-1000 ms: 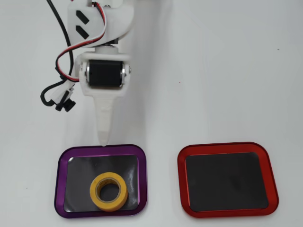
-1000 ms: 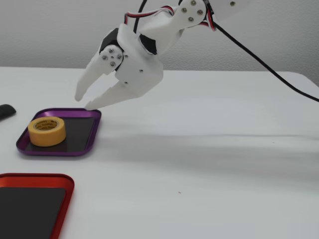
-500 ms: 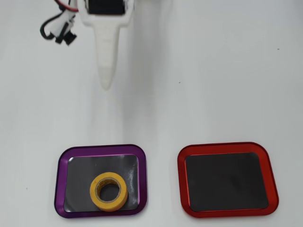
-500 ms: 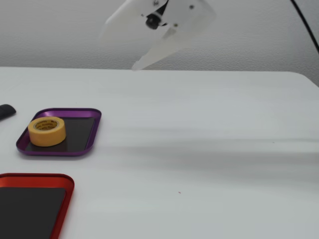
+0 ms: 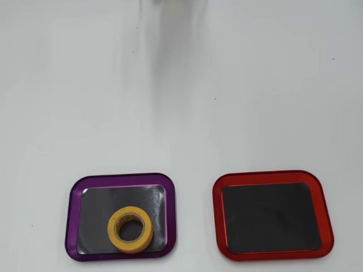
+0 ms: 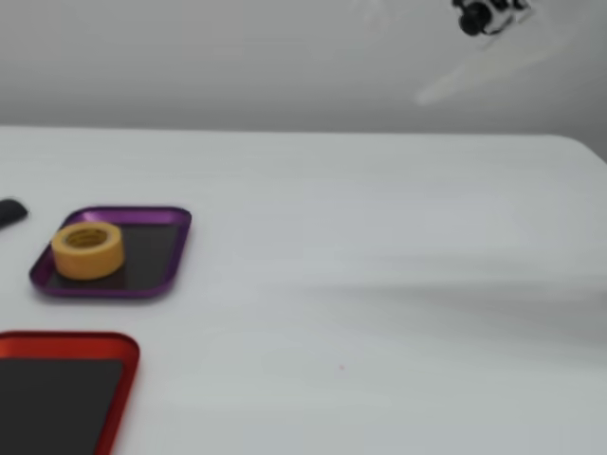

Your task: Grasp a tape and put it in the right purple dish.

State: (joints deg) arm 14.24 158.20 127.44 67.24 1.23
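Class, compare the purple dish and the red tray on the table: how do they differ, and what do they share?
The purple dish has a purple rim; the red tray has a red one. The purple dish holds the tape; the red tray holds nothing. In the overhead view the purple dish lies left, the red tray right. Both are shallow rounded rectangles with dark inner surfaces.

In the fixed view the end effector [image 6: 427, 95] is a pale motion-blurred streak at the top right, its upper part cut off by the top edge; whether its jaws are apart cannot be told. The red tray [image 6: 66, 349] is cut by the left and bottom edges there. A dark object [image 6: 11, 212] at the far left is clipped and unidentifiable.
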